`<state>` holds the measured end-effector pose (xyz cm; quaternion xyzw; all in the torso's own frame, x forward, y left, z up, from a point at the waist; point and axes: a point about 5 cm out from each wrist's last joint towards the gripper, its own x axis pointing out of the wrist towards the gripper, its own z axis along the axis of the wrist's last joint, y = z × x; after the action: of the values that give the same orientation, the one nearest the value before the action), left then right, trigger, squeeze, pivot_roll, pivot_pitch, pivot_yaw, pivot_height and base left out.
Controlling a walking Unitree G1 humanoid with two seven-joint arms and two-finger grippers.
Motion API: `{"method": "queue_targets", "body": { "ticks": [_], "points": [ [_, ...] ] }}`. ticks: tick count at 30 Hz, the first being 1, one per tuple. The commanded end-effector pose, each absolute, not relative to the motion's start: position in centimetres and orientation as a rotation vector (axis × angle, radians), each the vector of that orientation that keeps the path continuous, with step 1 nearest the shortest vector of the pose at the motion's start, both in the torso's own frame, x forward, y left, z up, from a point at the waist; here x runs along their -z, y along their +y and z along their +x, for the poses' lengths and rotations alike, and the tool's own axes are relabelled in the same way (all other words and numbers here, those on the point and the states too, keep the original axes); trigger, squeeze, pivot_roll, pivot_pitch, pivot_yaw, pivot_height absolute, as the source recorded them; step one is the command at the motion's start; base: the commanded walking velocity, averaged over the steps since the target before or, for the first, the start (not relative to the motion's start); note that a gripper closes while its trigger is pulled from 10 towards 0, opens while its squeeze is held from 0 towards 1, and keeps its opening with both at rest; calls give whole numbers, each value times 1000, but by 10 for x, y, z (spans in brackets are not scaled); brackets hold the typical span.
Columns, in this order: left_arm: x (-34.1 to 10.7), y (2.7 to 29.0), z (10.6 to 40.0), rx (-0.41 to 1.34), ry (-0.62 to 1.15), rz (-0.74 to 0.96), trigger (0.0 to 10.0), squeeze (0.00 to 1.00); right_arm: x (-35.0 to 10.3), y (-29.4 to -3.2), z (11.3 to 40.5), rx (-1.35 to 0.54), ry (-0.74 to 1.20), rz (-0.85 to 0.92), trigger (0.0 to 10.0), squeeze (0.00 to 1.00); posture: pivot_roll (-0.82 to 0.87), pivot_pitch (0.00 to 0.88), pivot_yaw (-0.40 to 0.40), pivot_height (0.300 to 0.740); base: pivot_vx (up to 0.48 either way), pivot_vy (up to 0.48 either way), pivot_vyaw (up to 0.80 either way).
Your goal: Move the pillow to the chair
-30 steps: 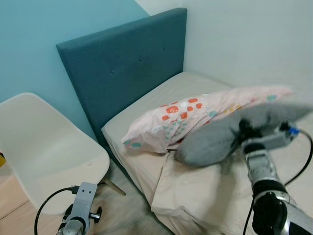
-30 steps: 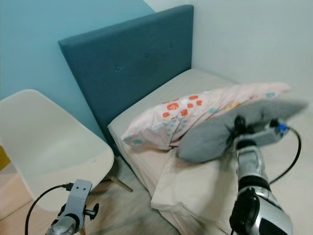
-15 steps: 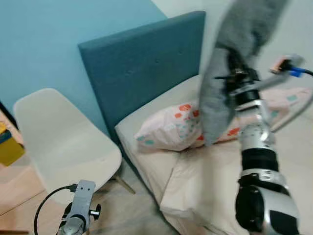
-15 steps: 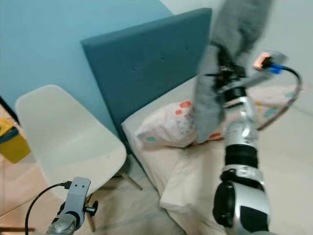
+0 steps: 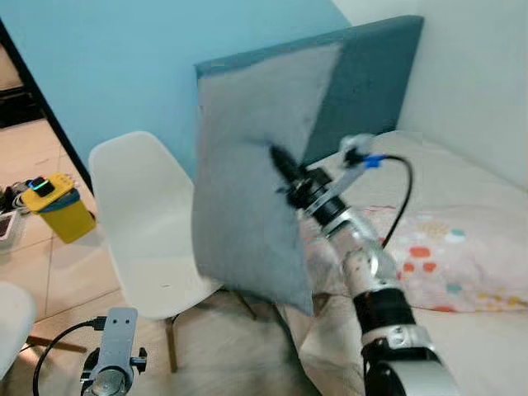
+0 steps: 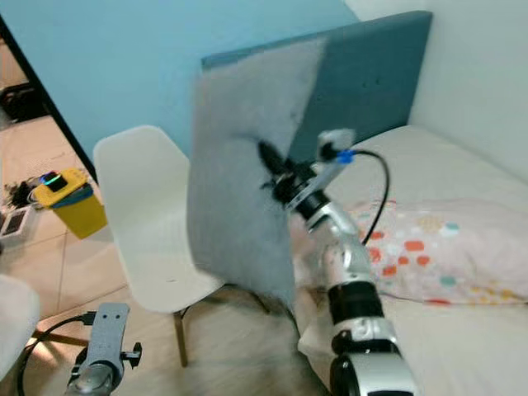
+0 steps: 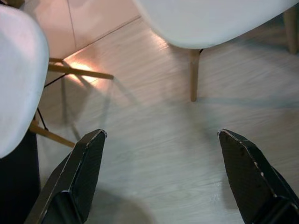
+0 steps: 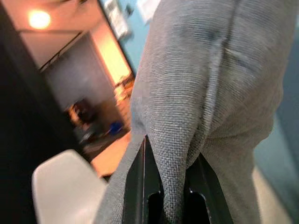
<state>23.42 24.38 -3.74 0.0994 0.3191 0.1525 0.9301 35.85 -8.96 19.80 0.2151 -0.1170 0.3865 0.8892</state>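
A grey pillow [image 5: 247, 181] hangs in the air, pinched at its middle by my right gripper [image 5: 279, 158], which is shut on it. It hangs upright between the bed and the white chair [image 5: 144, 223], partly covering the chair's right side. In the right wrist view the black fingers [image 8: 140, 186] clamp a fold of the grey pillow [image 8: 196, 93]. My left gripper [image 7: 161, 140] is open low over the wooden floor, with nothing between its fingers; the left arm [image 5: 111, 355] hangs idle.
A patterned pink pillow [image 5: 437, 256] lies on the bed [image 5: 487, 346] away from the blue headboard [image 5: 371, 74]. A yellow box [image 5: 54, 206] sits on the floor at left. Another white chair's edge [image 5: 12, 318] is at the near left.
The camera has turned left. My right arm has swung the grey pillow from over the bed up and left, so that it hangs beside the white chair.
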Motion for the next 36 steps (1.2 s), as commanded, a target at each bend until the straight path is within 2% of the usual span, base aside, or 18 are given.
{"method": "queue_targets", "body": {
  "ticks": [1, 7, 18, 25, 36],
  "points": [
    [38, 253, 230, -345, 677, 209, 10000, 0, -218, -88, 356, -839, -336, 429, 0, 0, -203, 13, 42, 740, 0, 0, 756],
    [36, 240, 238, -345, 630, 85, 10000, 0, -181, -71, 348, -885, -186, 398, 0, 0, -213, 14, 14, 740, 0, 0, 758],
    [42, 226, 236, -314, 653, 4, 10000, 0, -177, -64, 346, -923, -155, 366, 0, 0, -205, 11, -4, 740, 0, 0, 758],
    [40, 224, 239, -287, 645, 40, 10000, 0, -175, -62, 344, -922, -154, 371, 0, 0, -202, 12, 5, 740, -410, 0, 757],
    [34, 218, 247, -230, 597, 54, 10000, 0, -172, -62, 341, -927, -147, 375, 0, 0, -213, 15, 13, 740, 0, 0, 758]
  ]
}}
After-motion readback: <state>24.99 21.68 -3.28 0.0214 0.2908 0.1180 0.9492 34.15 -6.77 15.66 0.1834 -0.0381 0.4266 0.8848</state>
